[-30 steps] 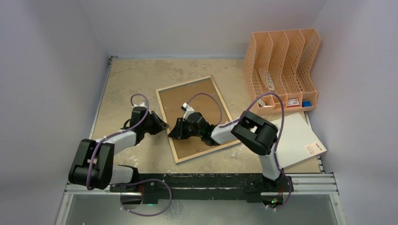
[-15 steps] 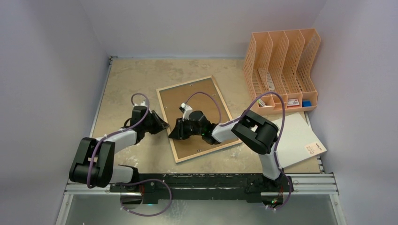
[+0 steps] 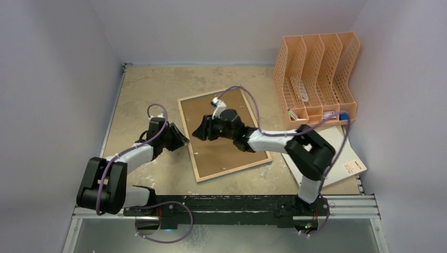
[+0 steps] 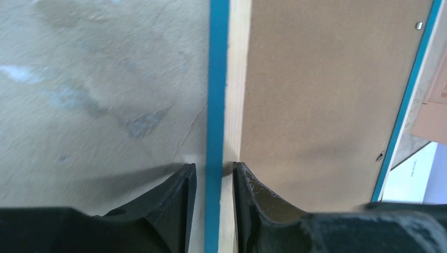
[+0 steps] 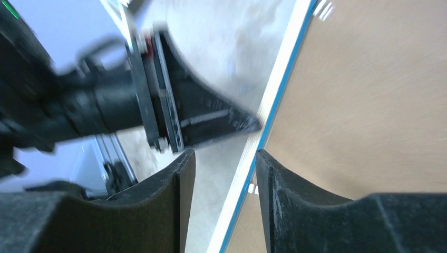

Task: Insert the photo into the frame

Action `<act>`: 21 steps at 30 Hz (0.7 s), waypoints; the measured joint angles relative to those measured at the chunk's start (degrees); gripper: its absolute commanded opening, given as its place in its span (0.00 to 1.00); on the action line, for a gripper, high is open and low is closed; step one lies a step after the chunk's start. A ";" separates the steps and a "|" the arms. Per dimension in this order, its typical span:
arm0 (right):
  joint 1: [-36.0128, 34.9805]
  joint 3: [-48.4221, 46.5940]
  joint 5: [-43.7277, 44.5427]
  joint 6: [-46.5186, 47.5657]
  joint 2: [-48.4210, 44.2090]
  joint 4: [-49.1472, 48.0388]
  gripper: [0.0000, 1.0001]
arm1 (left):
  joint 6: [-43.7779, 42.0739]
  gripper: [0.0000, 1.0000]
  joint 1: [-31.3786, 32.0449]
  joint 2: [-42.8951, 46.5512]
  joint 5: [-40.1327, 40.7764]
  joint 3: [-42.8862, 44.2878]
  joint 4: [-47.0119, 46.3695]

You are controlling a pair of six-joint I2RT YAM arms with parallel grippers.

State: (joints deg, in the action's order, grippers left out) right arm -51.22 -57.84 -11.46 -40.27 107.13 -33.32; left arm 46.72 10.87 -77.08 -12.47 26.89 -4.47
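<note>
- Change: right end effector (image 3: 198,132) shifted up frame's left side, from lower rim toward upper; arm now stretched across backing board (image 3: 224,153).
- Left end effector (image 4: 213,168) unmoved, fingers close either side of left rim; firm clamp cannot be told.
- Right fingers spread, raised above board, nothing pinched.
- Frame (image 3: 235,169) flat on bench, rear up, position unchanged.
- Photo not in view; presence under board unconfirmed.
- Judgement: insertion likely done, right arm repositioning for second rim grip, perhaps to turn frame over.
</note>
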 measured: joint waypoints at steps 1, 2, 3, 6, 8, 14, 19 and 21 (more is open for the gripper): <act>1.07 0.44 1.51 -0.22 -2.60 0.52 0.51 | -0.31 0.38 0.04 1.22 0.83 0.00 1.86; 2.38 1.20 3.19 -0.37 -5.53 1.11 0.55 | -0.66 0.40 0.04 2.67 1.49 0.00 3.87; 3.89 2.16 5.07 -0.55 -8.70 1.95 0.61 | -1.03 0.43 0.04 4.11 2.21 0.02 5.68; 8.22 4.66 12.87 -0.42 -17.38 6.78 0.81 | -2.62 0.47 0.04 9.09 3.17 0.35 10.99; 10.47 5.75 18.73 0.00 -21.35 10.54 0.92 | -3.43 0.50 0.04 11.87 3.32 0.83 13.79; 16.52 9.86 29.29 3.02 -26.88 21.29 0.96 | -4.44 0.54 0.61 19.52 3.54 1.03 20.33; 21.81 12.76 31.82 3.72 -26.18 27.50 0.94 | -4.28 0.55 1.95 21.33 3.50 0.28 21.27; 23.34 13.49 31.87 3.69 -25.55 28.70 0.92 | -4.22 0.55 1.97 20.98 3.17 -0.68 21.07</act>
State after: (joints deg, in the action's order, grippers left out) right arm -27.88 -44.36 20.40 -36.58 81.58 -4.62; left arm 42.50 12.84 -56.10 -9.30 26.22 16.60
